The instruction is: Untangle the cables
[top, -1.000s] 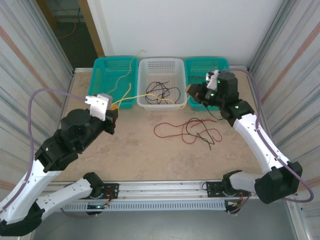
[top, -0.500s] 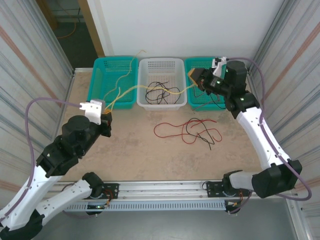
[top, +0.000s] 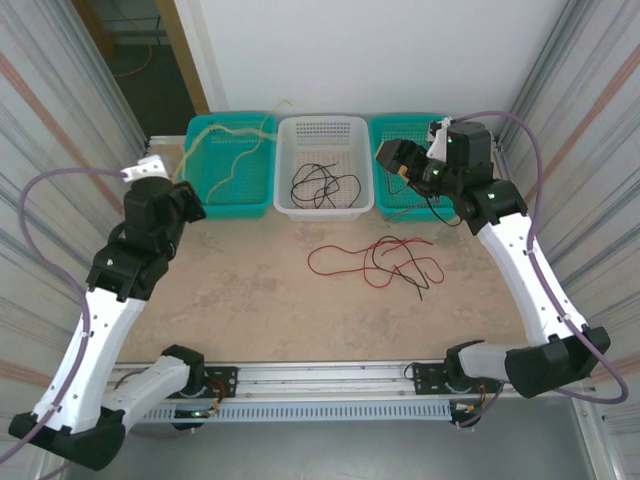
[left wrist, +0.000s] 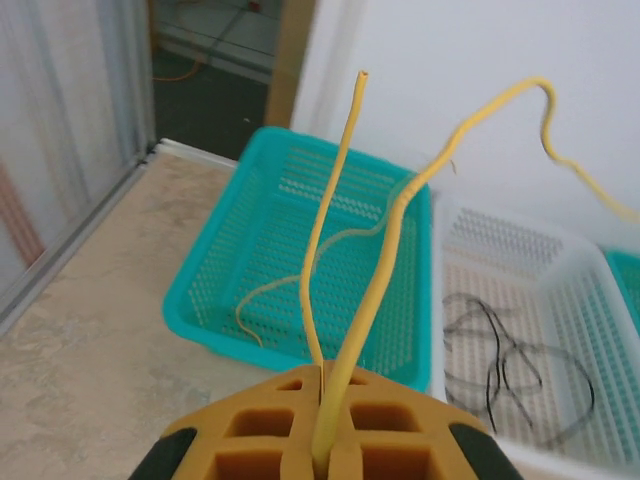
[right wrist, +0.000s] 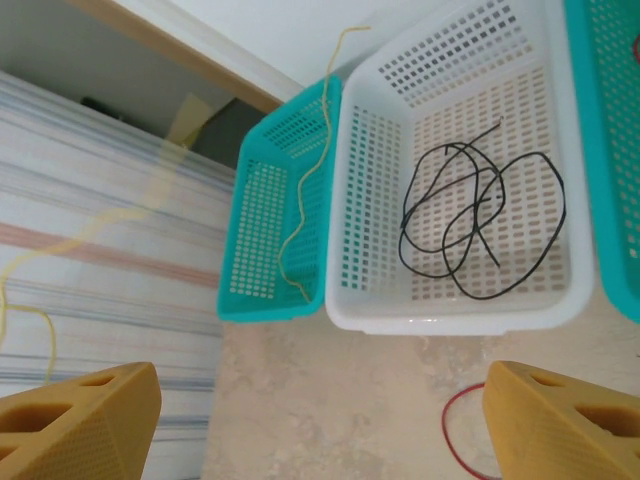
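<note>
The bench [top: 250, 310] is a pale, mottled stone-look slab with an aluminium rail [top: 330, 375] along its near edge. Ribbed panels [top: 60, 120] close in both sides, a white wall [top: 400, 60] stands behind, and a dark doorway [top: 140, 50] opens at the far left.

Three baskets sit in a row against the wall: a teal one [top: 228, 212], a white one [top: 322, 213], and another teal one [top: 400, 125].

The left claw [left wrist: 322, 410], raised over the bench's left edge, is pressed together on one doubled yellow cable [left wrist: 370, 290], whose two lengths rise from its pads and trail over the left teal basket. The right claw [right wrist: 320, 420] hangs above the gap between the white and right teal baskets, spread wide and pinching nothing.

Black cables [top: 322, 185] lie looped in the white basket. A red cable [top: 330, 258] and a black one [top: 395, 268] lie crossed on the bare bench just in front of the baskets.
</note>
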`<act>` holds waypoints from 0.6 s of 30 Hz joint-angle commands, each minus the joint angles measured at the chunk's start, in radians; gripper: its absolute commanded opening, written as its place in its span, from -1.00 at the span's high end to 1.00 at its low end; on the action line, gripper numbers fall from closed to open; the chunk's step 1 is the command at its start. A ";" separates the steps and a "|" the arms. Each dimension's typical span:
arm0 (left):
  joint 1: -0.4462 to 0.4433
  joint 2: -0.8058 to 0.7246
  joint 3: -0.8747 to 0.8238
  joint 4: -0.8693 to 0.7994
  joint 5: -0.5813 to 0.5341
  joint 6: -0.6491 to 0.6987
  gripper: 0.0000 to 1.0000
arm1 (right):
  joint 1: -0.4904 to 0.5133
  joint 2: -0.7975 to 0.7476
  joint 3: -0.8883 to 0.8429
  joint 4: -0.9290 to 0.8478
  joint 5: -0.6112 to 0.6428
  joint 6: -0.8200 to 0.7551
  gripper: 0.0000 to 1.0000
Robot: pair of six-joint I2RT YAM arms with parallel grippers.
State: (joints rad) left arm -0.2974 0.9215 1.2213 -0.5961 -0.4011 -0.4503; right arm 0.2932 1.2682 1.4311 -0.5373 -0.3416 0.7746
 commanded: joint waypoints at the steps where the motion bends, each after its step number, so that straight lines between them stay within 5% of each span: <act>1: 0.078 0.034 0.037 0.127 0.078 -0.097 1.00 | -0.005 -0.027 0.016 -0.046 -0.003 -0.048 -0.66; 6: 0.126 0.149 0.073 0.263 0.020 -0.084 1.00 | 0.012 -0.004 0.007 -0.035 -0.055 -0.054 -0.66; 18: 0.185 0.376 0.029 0.581 0.039 -0.301 1.00 | 0.070 0.030 0.002 -0.082 -0.054 -0.119 -0.66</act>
State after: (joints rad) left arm -0.1272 1.2808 1.2640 -0.1444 -0.3435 -0.6674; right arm 0.3592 1.2984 1.4307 -0.5938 -0.3897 0.6994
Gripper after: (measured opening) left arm 0.077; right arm 0.830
